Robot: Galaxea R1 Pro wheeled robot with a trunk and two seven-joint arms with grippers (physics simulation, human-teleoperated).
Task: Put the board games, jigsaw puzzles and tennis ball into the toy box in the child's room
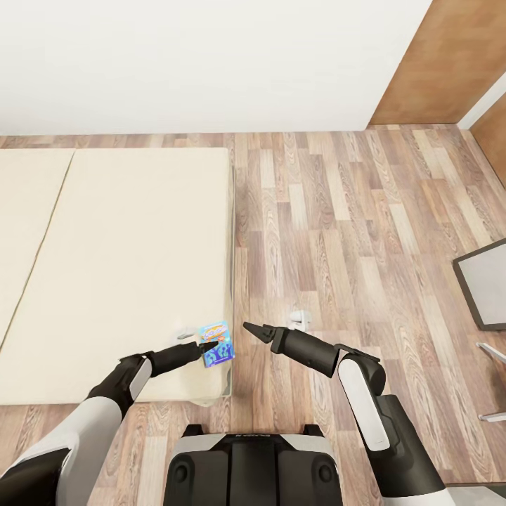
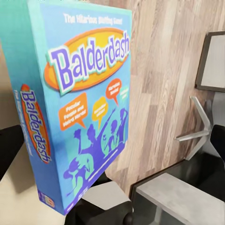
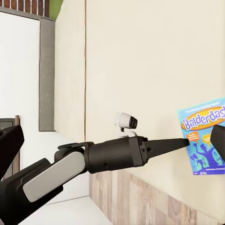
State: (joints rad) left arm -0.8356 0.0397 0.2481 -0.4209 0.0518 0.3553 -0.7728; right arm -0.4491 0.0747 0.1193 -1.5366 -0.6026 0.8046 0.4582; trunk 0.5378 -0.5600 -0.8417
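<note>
A blue Balderdash board game (image 1: 216,343) sits at the near right corner of the cream bed (image 1: 119,267), by its edge. My left gripper (image 1: 209,346) reaches in from the bed side with its tips at the box. In the left wrist view the box (image 2: 79,108) looms large and tilted between the two dark fingers (image 2: 9,147), which stand wide apart, so the gripper is open. The right wrist view shows the left gripper's tip touching the box (image 3: 204,140). My right gripper (image 1: 247,327) hangs open and empty over the floor, just right of the bed.
Wooden floor (image 1: 351,232) stretches right of the bed. A dark-framed grey panel (image 1: 485,281) and grey metal legs (image 1: 492,351) stand at the right edge. A white wall (image 1: 211,63) and brown wooden panels (image 1: 443,63) close the far side.
</note>
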